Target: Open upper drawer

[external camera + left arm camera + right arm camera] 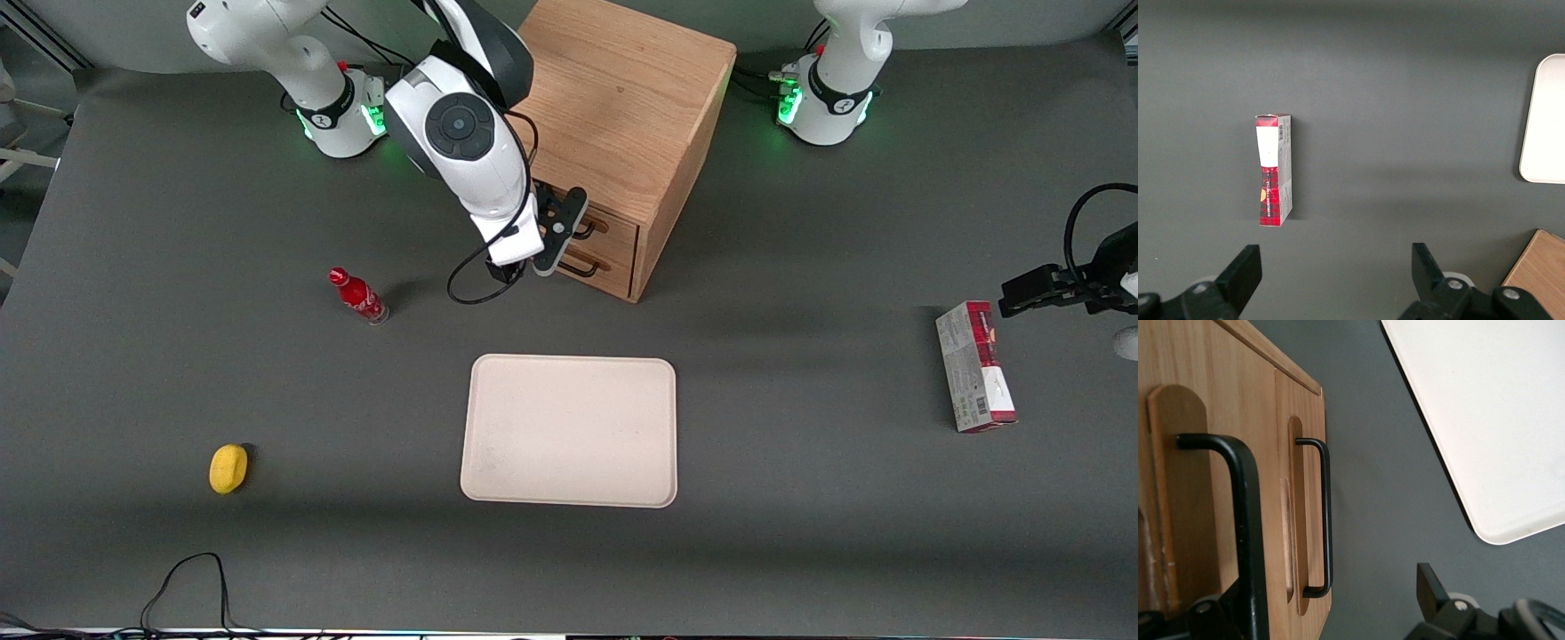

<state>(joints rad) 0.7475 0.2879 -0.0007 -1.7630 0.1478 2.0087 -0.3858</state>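
Reaching in at the cabinet's front, I have my gripper [556, 233] [1325, 587] just in front of the upper drawer [615, 227] [1211, 407], at the height of its black wire pull [587, 229] [1245, 520]. My fingers are spread wide and grasp nothing. In the right wrist view the pull's bar runs between them, close against one finger [1208, 617] and well apart from the other finger [1430, 587]; I cannot tell whether the near one touches the bar.

The upper drawer sits shut, its oak front level with the lower drawer [609, 267] [1305, 453] directly under it, whose matching pull [582, 265] [1327, 520] hangs free of my fingers. Both belong to the wooden cabinet [622, 98] [1538, 273], which stands on the grey table [800, 533] between the two arm bases.

Nearer the front camera than the cabinet lies a cream tray [569, 431] [1545, 120] [1485, 407], flat on the table. A small red bottle [358, 296] stands toward my end of the table, near the drawer fronts, and a yellow rounded object [228, 468] lies nearer the camera than the bottle. A red and white box [975, 366] [1273, 170] lies toward the parked arm's end of the table.
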